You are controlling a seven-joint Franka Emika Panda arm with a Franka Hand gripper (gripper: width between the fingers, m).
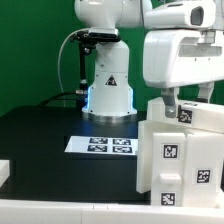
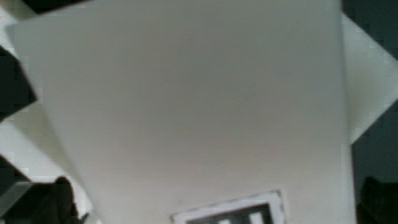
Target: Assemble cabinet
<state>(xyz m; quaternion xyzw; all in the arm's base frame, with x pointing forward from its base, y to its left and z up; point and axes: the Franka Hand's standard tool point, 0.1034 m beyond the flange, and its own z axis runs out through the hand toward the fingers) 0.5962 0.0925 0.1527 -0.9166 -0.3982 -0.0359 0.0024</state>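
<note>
The cabinet (image 1: 185,160) is a tall white box with black-and-white tags, standing at the exterior view's right on the black table. A white panel with a tag (image 1: 186,114) lies on top of it. My gripper (image 1: 187,100) is right over this panel, with one finger on each side. In the wrist view the panel (image 2: 196,110) fills nearly the whole picture, with a tag (image 2: 231,212) near one edge. The dark fingertips (image 2: 39,200) show just outside the panel's two sides. The jaws stand wide apart. I cannot see whether the pads touch the panel.
The marker board (image 1: 103,145) lies flat on the black table (image 1: 40,140) in front of the arm's white base (image 1: 108,85). A small white part (image 1: 4,172) sits at the exterior view's left edge. A green wall is behind.
</note>
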